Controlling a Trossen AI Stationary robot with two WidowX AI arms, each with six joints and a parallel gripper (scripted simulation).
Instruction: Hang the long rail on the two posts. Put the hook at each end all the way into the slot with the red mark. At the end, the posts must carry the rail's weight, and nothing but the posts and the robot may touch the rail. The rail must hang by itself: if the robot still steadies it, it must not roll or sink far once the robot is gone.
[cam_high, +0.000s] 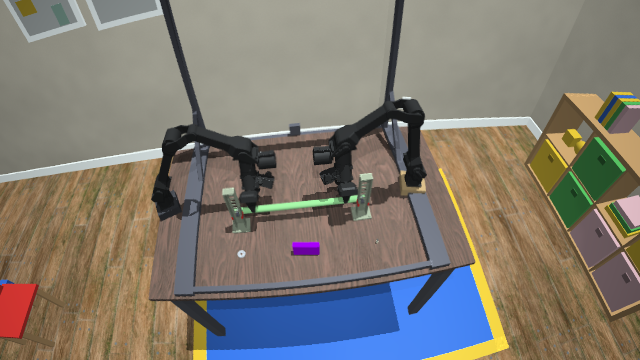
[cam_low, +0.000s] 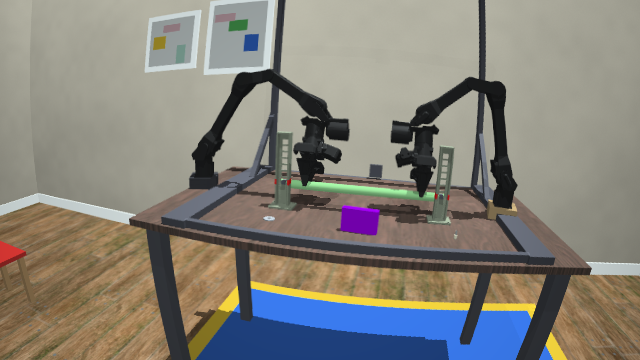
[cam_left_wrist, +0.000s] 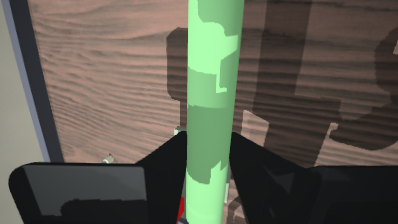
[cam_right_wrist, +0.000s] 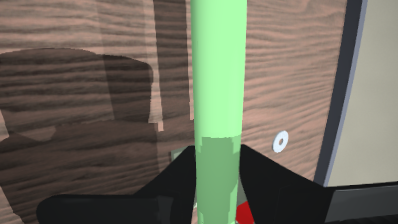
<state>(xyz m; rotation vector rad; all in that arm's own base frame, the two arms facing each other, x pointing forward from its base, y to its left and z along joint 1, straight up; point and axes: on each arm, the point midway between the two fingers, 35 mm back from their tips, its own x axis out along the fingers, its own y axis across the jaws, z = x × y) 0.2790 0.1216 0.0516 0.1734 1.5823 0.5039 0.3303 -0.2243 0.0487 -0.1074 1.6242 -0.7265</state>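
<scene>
The long green rail (cam_high: 300, 205) (cam_low: 360, 189) (cam_left_wrist: 215, 50) (cam_right_wrist: 218, 75) spans between the two posts, above the table. My left gripper (cam_high: 346, 201) (cam_low: 421, 194) (cam_left_wrist: 207, 138) is shut on the rail near the picture-right post (cam_high: 366, 178) (cam_low: 446, 150). My right gripper (cam_high: 251, 210) (cam_low: 305, 184) (cam_right_wrist: 216, 151) is shut on it near the picture-left post (cam_high: 228, 191) (cam_low: 284, 135). Both rail ends are level with the red marks in the exterior view. The hooks are too small to tell if they sit fully in the slots.
A purple block (cam_high: 306, 248) (cam_low: 359, 220) stands in front of the rail. A white washer (cam_high: 241, 254) (cam_low: 269, 218) (cam_right_wrist: 280, 141) lies front left, and a tiny pale part (cam_high: 377, 242) (cam_low: 455, 235) (cam_left_wrist: 108, 159) front right. A grey frame (cam_high: 310, 281) edges the table.
</scene>
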